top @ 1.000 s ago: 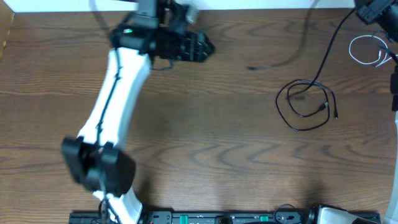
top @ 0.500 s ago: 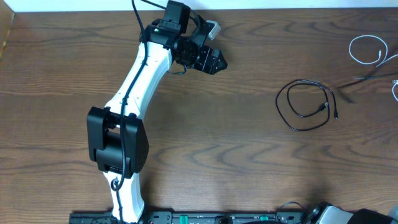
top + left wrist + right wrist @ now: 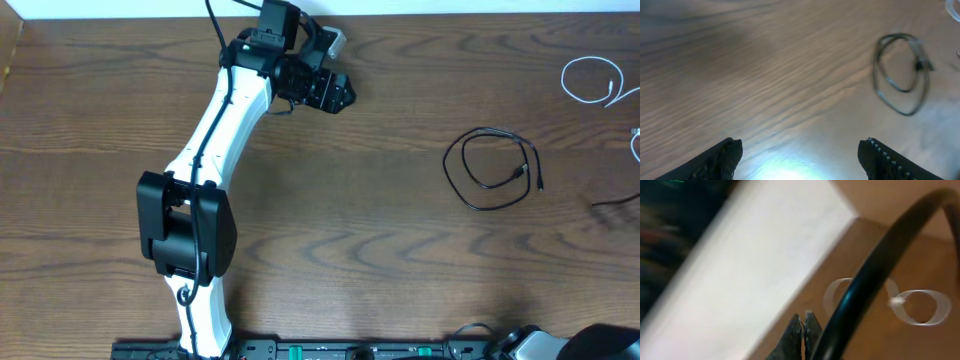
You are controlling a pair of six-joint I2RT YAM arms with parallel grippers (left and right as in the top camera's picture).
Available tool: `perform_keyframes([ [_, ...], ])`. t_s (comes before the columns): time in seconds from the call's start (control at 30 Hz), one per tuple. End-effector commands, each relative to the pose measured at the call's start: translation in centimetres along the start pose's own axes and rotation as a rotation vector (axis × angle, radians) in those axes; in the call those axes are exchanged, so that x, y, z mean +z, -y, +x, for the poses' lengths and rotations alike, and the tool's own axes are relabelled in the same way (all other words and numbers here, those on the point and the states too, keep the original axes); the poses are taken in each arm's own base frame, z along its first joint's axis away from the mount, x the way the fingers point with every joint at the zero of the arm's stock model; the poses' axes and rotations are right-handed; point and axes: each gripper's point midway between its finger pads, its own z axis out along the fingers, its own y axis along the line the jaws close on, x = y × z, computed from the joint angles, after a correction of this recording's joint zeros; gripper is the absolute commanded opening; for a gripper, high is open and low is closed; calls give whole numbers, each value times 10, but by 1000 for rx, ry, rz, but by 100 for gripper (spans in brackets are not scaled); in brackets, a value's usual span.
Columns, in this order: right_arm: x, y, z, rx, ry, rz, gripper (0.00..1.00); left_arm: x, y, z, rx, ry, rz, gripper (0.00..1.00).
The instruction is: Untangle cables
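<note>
A black cable [image 3: 495,170] lies in a loose coil on the table right of centre. It also shows in the left wrist view [image 3: 902,70], far ahead and to the right. A white cable [image 3: 590,80] lies looped at the far right edge, and shows blurred in the right wrist view [image 3: 920,305]. My left gripper [image 3: 338,96] is open and empty near the table's far edge, well left of the coil; its fingers [image 3: 727,157] stand wide apart. My right gripper [image 3: 802,327] is shut, with a second black cable [image 3: 875,265] running up past its tips. A faint dark streak [image 3: 612,208] shows low right of the coil.
The left arm [image 3: 215,140] stretches from the front base to the far edge. A white wall [image 3: 755,255] borders the table's far side. A dark part of the right arm [image 3: 600,345] shows at the bottom right corner.
The black cable trailing from the right gripper has swept right and toward the front, its end still showing at the right edge. The left arm swung right, then eased back slightly. The coil stays put.
</note>
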Motion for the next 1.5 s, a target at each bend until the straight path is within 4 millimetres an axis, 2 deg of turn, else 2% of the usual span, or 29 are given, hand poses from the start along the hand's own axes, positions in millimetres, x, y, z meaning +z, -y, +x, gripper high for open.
perform_keyframes([
  [0.0,26,55,4,-132,36,309,1,-8,-25,3,10,-15,-140,79],
  [0.17,59,110,43,-103,-116,476,1,-9,-28,8,2,-35,-161,79],
  [0.2,69,136,56,-99,-164,557,5,-9,-28,9,1,-37,-161,80],
  [0.23,74,141,60,-103,-181,564,18,-9,-28,9,1,-37,-161,79],
  [0.27,82,145,67,-106,-207,557,59,-9,-28,9,1,-37,-161,79],
  [0.3,86,147,72,-102,-226,549,89,-9,-28,9,1,-37,-161,80],
  [0.33,89,147,75,-98,-237,541,99,-9,-28,9,1,-37,-161,79],
  [0.4,93,142,78,-94,-250,512,99,-9,-29,9,1,-38,-167,79],
  [0.5,95,125,80,-97,-255,446,99,-10,-33,10,1,-41,-188,80],
  [0.57,96,109,81,-110,-256,402,99,-11,-39,10,2,-46,-224,86],
  [0.67,95,80,85,-166,-253,340,99,-13,-47,13,-1,-58,-271,88],
  [0.77,99,44,101,-225,-293,230,99,-13,-46,17,-7,-72,-269,88],
  [0.8,102,27,114,-257,-325,177,99,-13,-46,17,-8,-74,-269,88],
  [0.83,102,18,122,-271,-344,149,99,-13,-46,18,-8,-75,-270,89],
  [0.9,103,-9,151,-308,-415,79,99,-13,-46,18,-9,-76,-270,89],
  [1.0,95,-40,197,-380,-540,-1,99,-15,-50,20,-20,-80,-273,92],
  [1.03,93,-47,207,-408,-566,-27,99,-17,-53,20,-29,-78,-276,92],
  [1.07,86,-61,230,-479,-624,-72,99,-20,-59,20,-71,-68,-284,93],
  [1.1,83,-66,240,-510,-646,-88,99,-22,-63,20,-97,-63,-288,92],
  [1.2,66,-87,285,-654,-751,-166,99,-34,-84,22,-246,-33,-311,93],
  [1.27,58,-93,304,-719,-790,-189,99,-40,-94,26,-321,-26,-324,93],
  [1.3,53,-95,322,-774,-819,-199,99,-45,-101,30,-377,-24,-332,93],
  [1.33,52,-95,329,-792,-829,-200,99,-48,-104,32,-403,-25,-336,93],
  [1.37,49,-90,349,-834,-861,-176,99,-51,-109,36,-441,-28,-342,93],
  [1.47,45,-72,382,-874,-945,-140,99,-54,-113,39,-460,-32,-347,93],
])
